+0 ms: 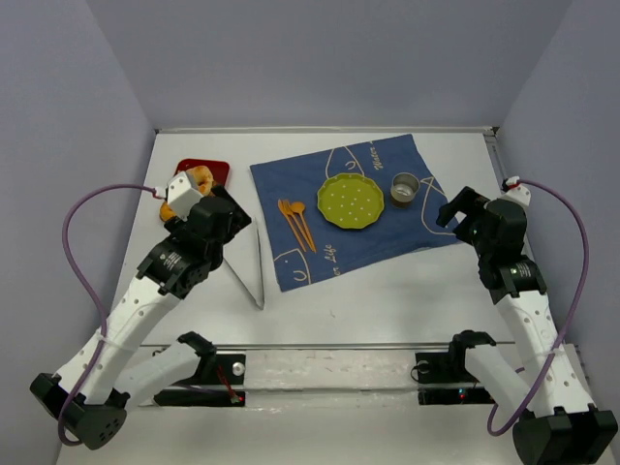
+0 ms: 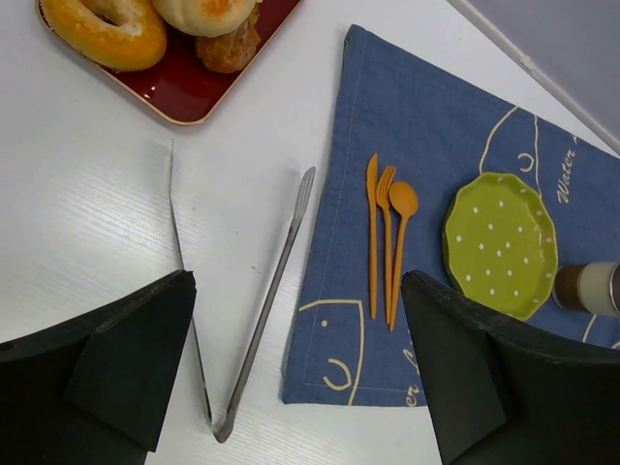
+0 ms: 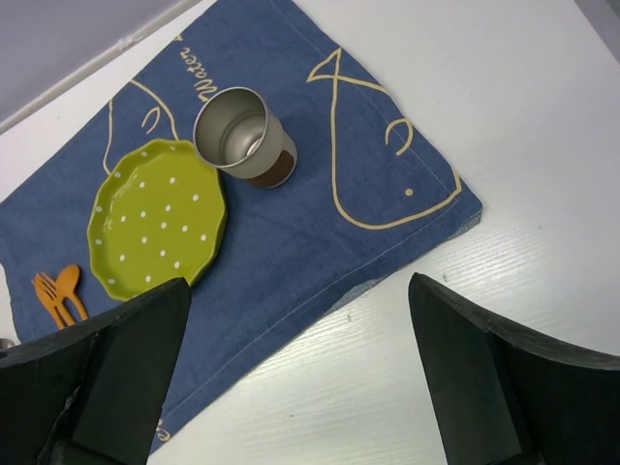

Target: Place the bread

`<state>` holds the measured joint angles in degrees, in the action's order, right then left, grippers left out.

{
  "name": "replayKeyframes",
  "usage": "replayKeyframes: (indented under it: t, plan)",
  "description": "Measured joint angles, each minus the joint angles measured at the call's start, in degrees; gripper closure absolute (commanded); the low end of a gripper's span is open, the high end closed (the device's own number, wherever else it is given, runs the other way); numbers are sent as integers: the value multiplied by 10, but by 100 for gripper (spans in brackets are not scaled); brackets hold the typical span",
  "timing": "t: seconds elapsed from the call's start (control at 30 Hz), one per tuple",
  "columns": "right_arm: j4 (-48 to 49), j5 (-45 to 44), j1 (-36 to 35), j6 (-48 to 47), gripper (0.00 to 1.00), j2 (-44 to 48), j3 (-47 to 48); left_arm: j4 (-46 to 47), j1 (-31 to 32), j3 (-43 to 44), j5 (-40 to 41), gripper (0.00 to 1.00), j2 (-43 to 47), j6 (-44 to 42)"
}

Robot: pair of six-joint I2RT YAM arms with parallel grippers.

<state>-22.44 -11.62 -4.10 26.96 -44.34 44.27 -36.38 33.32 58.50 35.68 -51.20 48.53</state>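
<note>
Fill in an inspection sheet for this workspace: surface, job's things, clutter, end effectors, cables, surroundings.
Surface: white table, with a blue cloth laid on it.
Job's things: bread on the red tray among other baked pieces, untouched.
Clutter: tongs on the table beside the cloth; plate, cup and orange cutlery on the cloth.
End effectors: left end effector open, empty; right end effector open, empty.
Cables: purple cable off the left wrist, another off the right; both loop outward, away from the items.
Surroundings: plain grey walls; nothing else seen.
</note>
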Motion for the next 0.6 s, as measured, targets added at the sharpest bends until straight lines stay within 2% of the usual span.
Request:
replayKeyframes:
  t: [0.23, 0.4, 0.6]
  plan:
    - [-1, 10, 0, -2, 0, -5, 2, 5, 0, -10, 1, 1, -3, 1]
    - [-1, 23, 0, -4, 0, -23, 4, 11, 0, -61, -27, 1, -17, 4]
    - [0, 30, 0, -5, 0, -38, 4, 9, 0, -126, -78, 1, -79, 18]
